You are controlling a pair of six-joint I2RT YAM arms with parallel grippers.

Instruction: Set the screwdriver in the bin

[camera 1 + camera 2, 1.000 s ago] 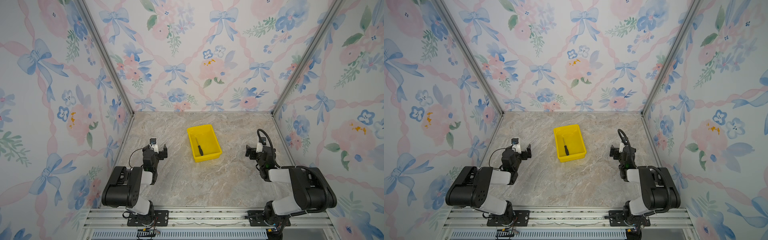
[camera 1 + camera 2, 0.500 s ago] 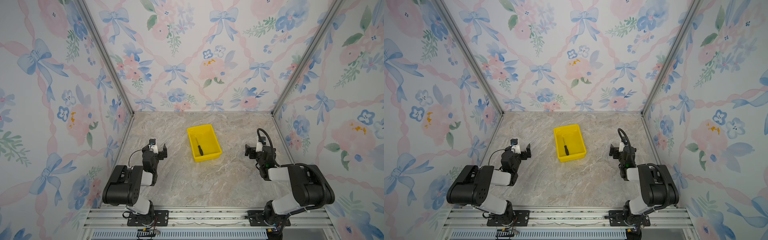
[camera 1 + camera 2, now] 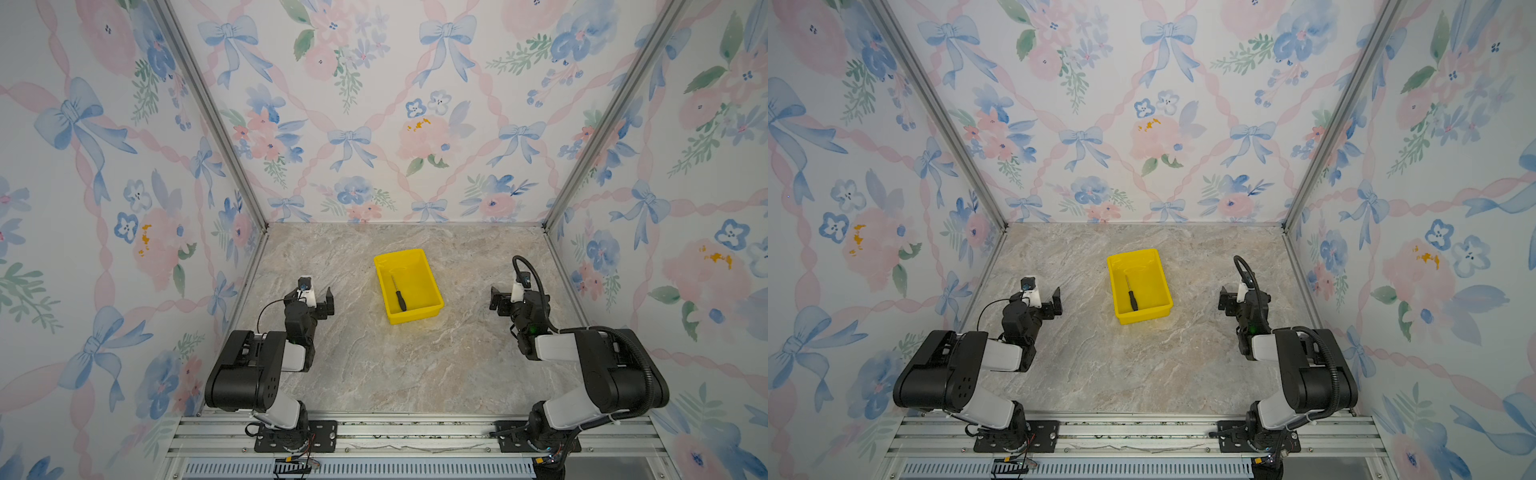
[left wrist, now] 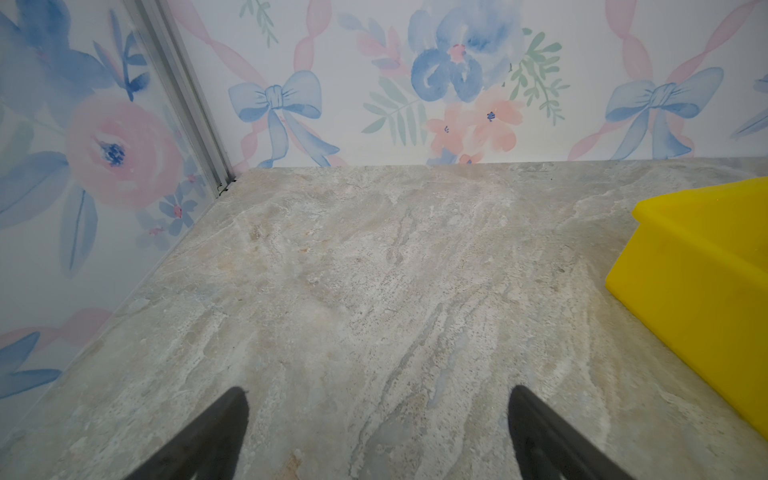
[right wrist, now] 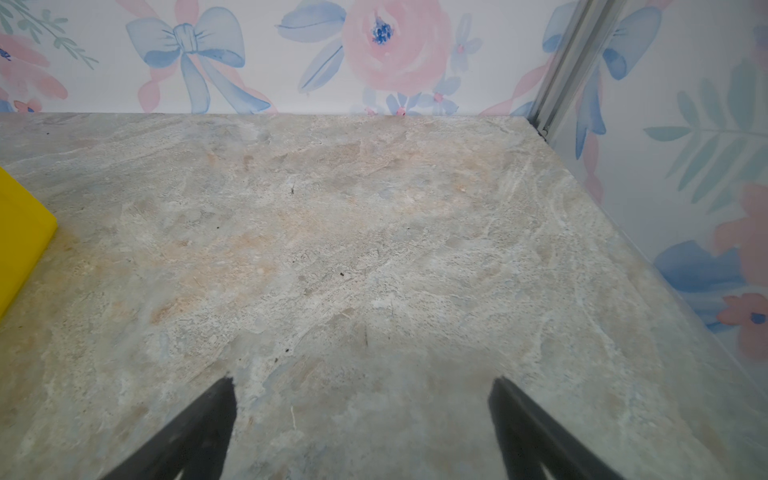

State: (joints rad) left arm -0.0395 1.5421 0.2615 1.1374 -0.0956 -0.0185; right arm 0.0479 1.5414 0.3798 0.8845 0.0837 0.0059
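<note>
The yellow bin (image 3: 415, 315) (image 3: 1144, 314) stands mid-table in both top views. The screwdriver (image 3: 398, 295) (image 3: 1131, 294), with a black handle and thin shaft, lies inside it along the left wall. My left gripper (image 3: 310, 299) (image 3: 1038, 300) rests low, left of the bin and apart from it, open and empty. My right gripper (image 3: 515, 297) (image 3: 1244, 299) rests to the bin's right, also open and empty. In the left wrist view the left gripper (image 4: 377, 390) spans bare table, with the bin (image 4: 698, 266) to one side. In the right wrist view the right gripper (image 5: 362, 380) does the same, with only a corner of the bin (image 5: 20, 232) showing.
Floral walls enclose the marble table (image 3: 374, 365) on three sides, with aluminium posts (image 3: 582, 137) at the back corners. An aluminium rail (image 3: 415, 432) carrying both arm bases runs along the front edge.
Both arms have barely shifted, folded back at their sides. The screwdriver and the bin have not moved.
</note>
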